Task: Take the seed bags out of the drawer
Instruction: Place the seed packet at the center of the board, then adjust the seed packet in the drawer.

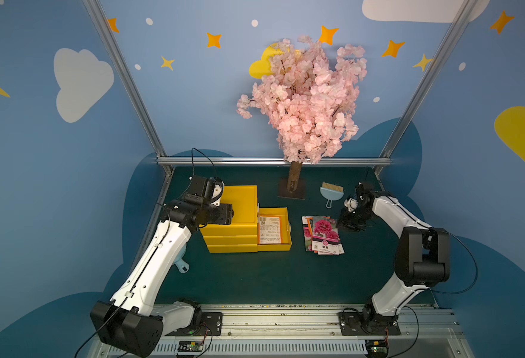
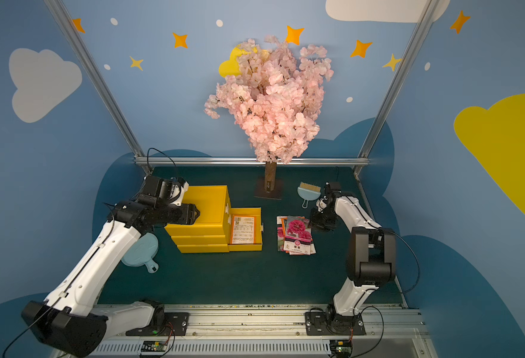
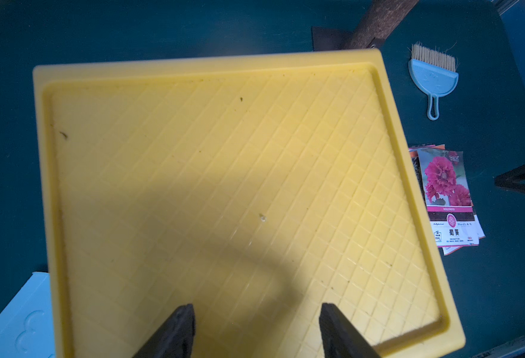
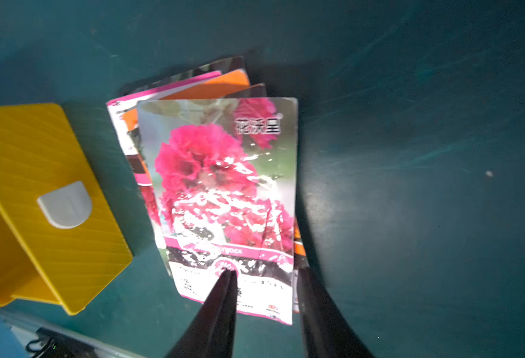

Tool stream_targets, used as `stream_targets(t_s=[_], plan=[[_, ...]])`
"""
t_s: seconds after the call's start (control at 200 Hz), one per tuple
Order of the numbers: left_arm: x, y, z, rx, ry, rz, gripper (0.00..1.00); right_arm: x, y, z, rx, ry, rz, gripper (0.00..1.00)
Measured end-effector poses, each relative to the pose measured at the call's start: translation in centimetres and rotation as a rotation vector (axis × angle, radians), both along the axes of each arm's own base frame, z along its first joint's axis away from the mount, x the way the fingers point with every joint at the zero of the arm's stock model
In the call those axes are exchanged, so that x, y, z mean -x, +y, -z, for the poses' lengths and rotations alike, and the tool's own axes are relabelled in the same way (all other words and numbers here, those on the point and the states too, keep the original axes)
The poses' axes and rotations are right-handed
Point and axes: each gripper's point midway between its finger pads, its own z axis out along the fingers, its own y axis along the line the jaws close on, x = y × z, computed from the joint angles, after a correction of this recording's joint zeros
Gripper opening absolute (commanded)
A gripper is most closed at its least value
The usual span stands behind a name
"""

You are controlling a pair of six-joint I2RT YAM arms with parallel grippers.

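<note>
The drawer (image 1: 274, 247), lowest of the yellow three-drawer cabinet (image 1: 239, 201), stands pulled out toward the middle of the dark green table (image 1: 270, 279), its white handle tab (image 4: 66, 204) facing the pile; one seed bag (image 1: 269, 230) lies flat inside it, orange-bordered text side up, seen in both top views (image 2: 243, 230). The other seed bags sit in a loose, fanned pile (image 1: 324, 234) on the table just beside the open drawer, apart from it; the top packet (image 4: 224, 192) shows pink hollyhock blooms, and orange and pink edges peek out beneath it.

The right gripper (image 4: 265, 272) hangs over the end of that pile; its jaws stand partly apart with nothing between them; one finger (image 4: 224, 294) lies over the top packet's white lower strip, the other at the pile's edge; whether either touches the packet I cannot tell.

The left gripper (image 3: 256, 307) hovers above the cabinet's quilted top (image 3: 224, 155), jaws well apart, holding nothing.

A light-blue brush (image 1: 331, 192) lies near the trunk of the pink blossom tree (image 1: 304, 102), behind the pile; a light-blue dustpan (image 2: 140, 251) lies on the table, partly hidden under the left arm.
</note>
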Motion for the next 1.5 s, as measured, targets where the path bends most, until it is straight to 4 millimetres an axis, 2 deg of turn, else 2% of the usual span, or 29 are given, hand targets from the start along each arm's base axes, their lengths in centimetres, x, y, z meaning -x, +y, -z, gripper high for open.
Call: stream_targets(t_s=[0.135,0.245,0.32,0.431,0.491,0.596,0.681,0.761,0.841,1.011,1.096,1.212,1.502], plan=[[0.0,0.0,0.0,0.001,-0.003,-0.001,0.68,0.1,0.6,-0.5,0.084,-0.031,-0.026,0.42],[0.1,0.0,0.0,0.003,-0.009,-0.002,0.68,0.4,3.1,-2.2,0.091,-0.092,-0.077,0.38],[0.1,0.0,0.0,0.004,-0.011,-0.004,0.68,0.6,4.6,-3.4,0.078,-0.133,-0.108,0.29],[0.1,0.1,0.0,0.005,-0.018,-0.005,0.68,1.1,8.4,-5.1,0.038,-0.195,-0.171,0.06],[0.1,0.1,0.0,0.004,-0.021,-0.007,0.68,1.4,11.0,-5.9,0.001,-0.223,-0.209,0.00],[0.1,0.2,0.0,0.005,-0.023,-0.010,0.68,2.0,15.4,-7.1,-0.060,-0.255,-0.291,0.00],[0.2,0.2,0.0,0.005,-0.024,-0.012,0.68,1.9,18.5,-7.2,-0.087,-0.260,-0.339,0.00],[0.2,0.2,0.0,0.005,-0.026,-0.013,0.68,1.6,21.0,-6.4,-0.099,-0.249,-0.371,0.00],[0.3,0.3,0.0,0.005,-0.024,-0.015,0.68,1.4,23.2,-4.5,-0.104,-0.214,-0.393,0.00],[0.4,0.3,0.0,0.003,-0.025,-0.017,0.68,1.3,26.1,0.0,-0.101,-0.129,-0.408,0.00],[0.4,0.3,0.0,0.003,-0.025,-0.018,0.68,1.0,26.8,1.8,-0.096,-0.097,-0.399,0.00],[0.4,0.3,0.0,0.003,-0.024,-0.018,0.68,0.5,27.3,3.3,-0.095,-0.075,-0.390,0.00],[0.4,0.4,0.0,0.001,-0.024,-0.019,0.68,-0.1,29.0,4.3,-0.128,-0.058,-0.385,0.00]])
